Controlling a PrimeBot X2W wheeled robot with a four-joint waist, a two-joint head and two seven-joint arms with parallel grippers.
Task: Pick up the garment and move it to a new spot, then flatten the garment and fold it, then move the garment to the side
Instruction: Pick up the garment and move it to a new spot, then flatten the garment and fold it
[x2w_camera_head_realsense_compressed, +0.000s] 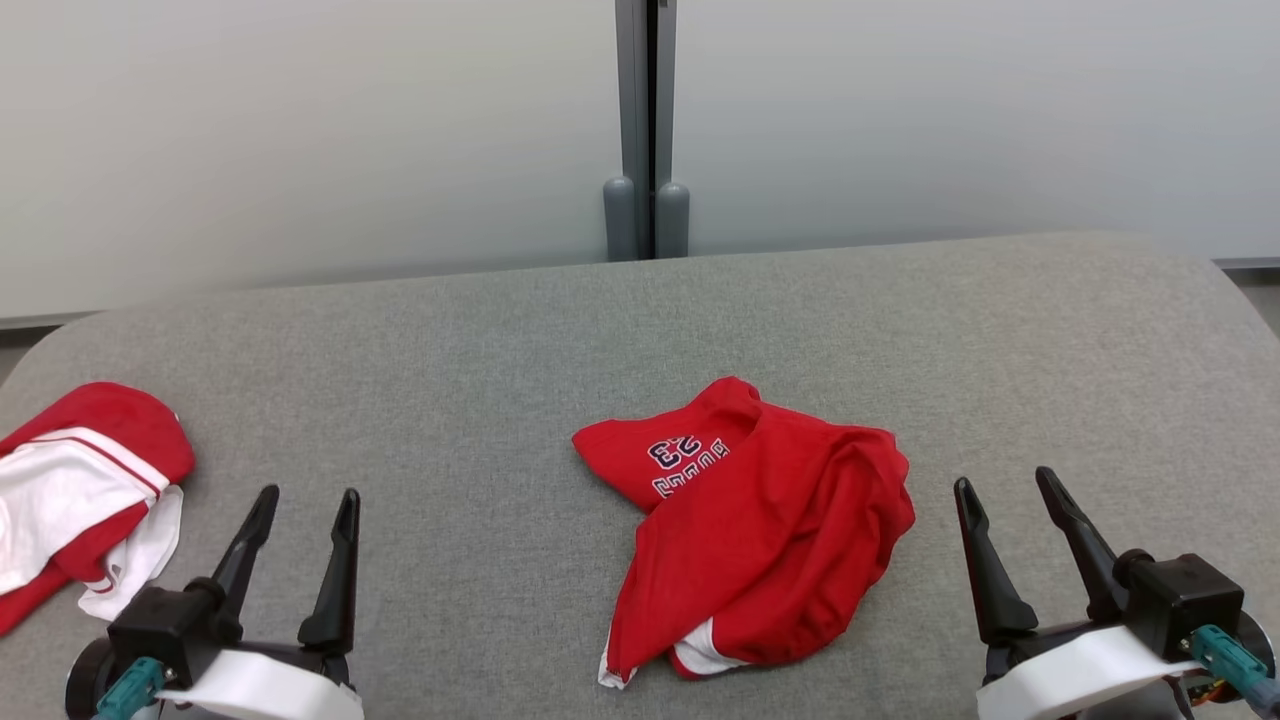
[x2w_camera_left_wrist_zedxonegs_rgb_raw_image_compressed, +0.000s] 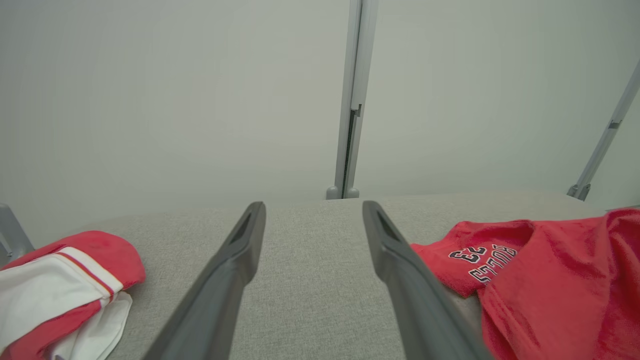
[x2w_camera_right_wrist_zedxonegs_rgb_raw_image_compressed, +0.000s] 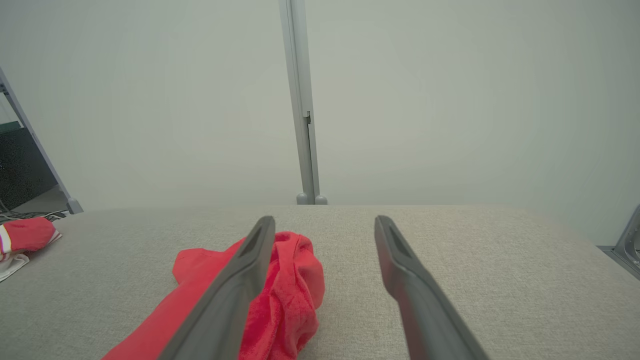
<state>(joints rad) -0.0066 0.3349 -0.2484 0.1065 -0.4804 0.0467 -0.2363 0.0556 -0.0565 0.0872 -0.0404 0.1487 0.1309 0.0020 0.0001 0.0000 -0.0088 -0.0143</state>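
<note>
At the far left edge of the head view, a red and white garment (x2w_camera_head_realsense_compressed: 80, 490) lies bunched on the grey padded table (x2w_camera_head_realsense_compressed: 480, 340). I take it to be one that is not in play. Just right of it, at the lower left, the left gripper (x2w_camera_head_realsense_compressed: 308, 495) sits over bare table with its two dark fingers spread and nothing between them. In the middle of the frame, a little below centre, lies the red jersey (x2w_camera_head_realsense_compressed: 770, 540). It is crumpled in a loose heap, with navy and white lettering (x2w_camera_head_realsense_compressed: 690, 460) showing on its upper-left flap and a strip of white trim (x2w_camera_head_realsense_compressed: 700, 655) peeking out at its bottom edge. At the lower right, the right gripper (x2w_camera_head_realsense_compressed: 1003, 480) is just beside the jersey's right side but apart from it, its fingers likewise parted and empty. From where I stand, the first step, picking the jersey up, has not yet begun. The next move seems to call for a gripper to reach inward to the heap and close on a raised fold. It should then lift the cloth clear of the table before carrying it to a new spot.
</note>
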